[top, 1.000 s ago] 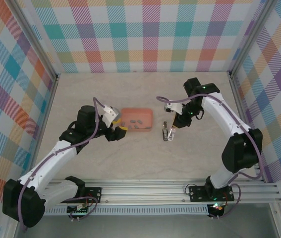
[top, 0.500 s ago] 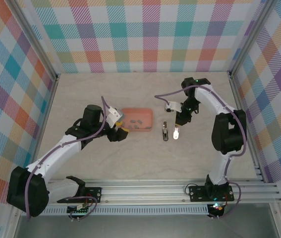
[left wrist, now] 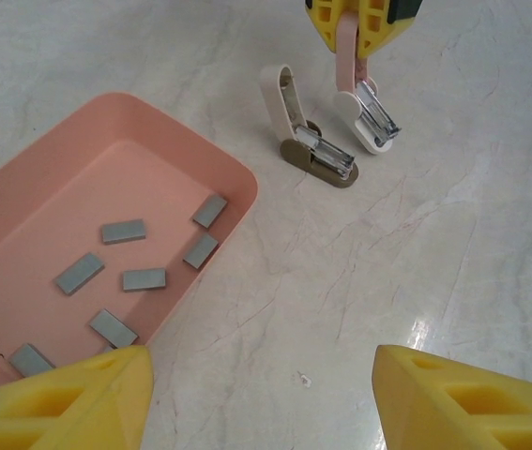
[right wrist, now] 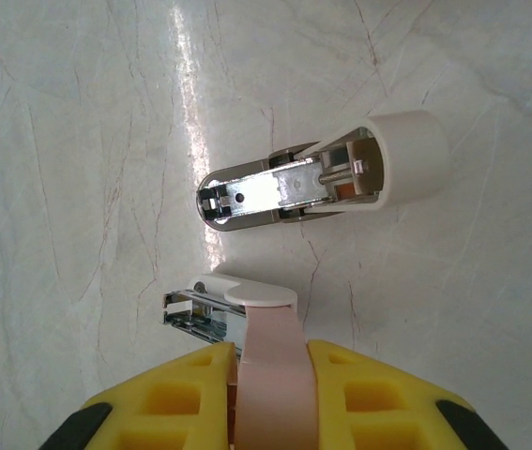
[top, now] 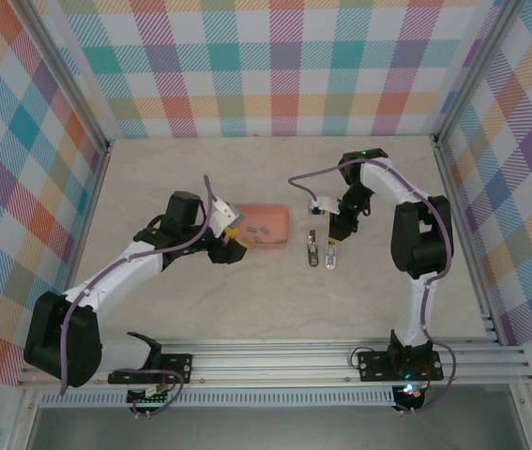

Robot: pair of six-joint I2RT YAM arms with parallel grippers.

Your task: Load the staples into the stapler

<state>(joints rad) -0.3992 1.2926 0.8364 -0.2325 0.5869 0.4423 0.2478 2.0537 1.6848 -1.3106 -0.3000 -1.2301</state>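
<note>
Two staplers stand open on the table. The white-and-brown one (top: 312, 249) (left wrist: 314, 150) (right wrist: 284, 187) rests on its base. Just right of it, my right gripper (top: 334, 236) (right wrist: 270, 394) is shut on the pink arm (right wrist: 270, 347) (left wrist: 345, 56) of the other stapler, whose metal staple channel (right wrist: 195, 314) (left wrist: 376, 112) faces up. Several small grey staples (left wrist: 144, 278) (top: 258, 232) lie in the salmon-pink tray (left wrist: 237, 173) (top: 259, 211). My left gripper (top: 233, 244) (left wrist: 261, 403) is open and empty, well above the table by the tray's front left corner.
Bare marble tabletop (top: 275, 300) stretches in front of the tray and staplers. Checked walls (top: 266, 66) close in the back and both sides. The metal rail (top: 294, 361) with the arm bases runs along the near edge.
The right arm has come down while its gripper kept hold of the stapler beside the other one. The left gripper has shifted slightly right along the tray's front.
</note>
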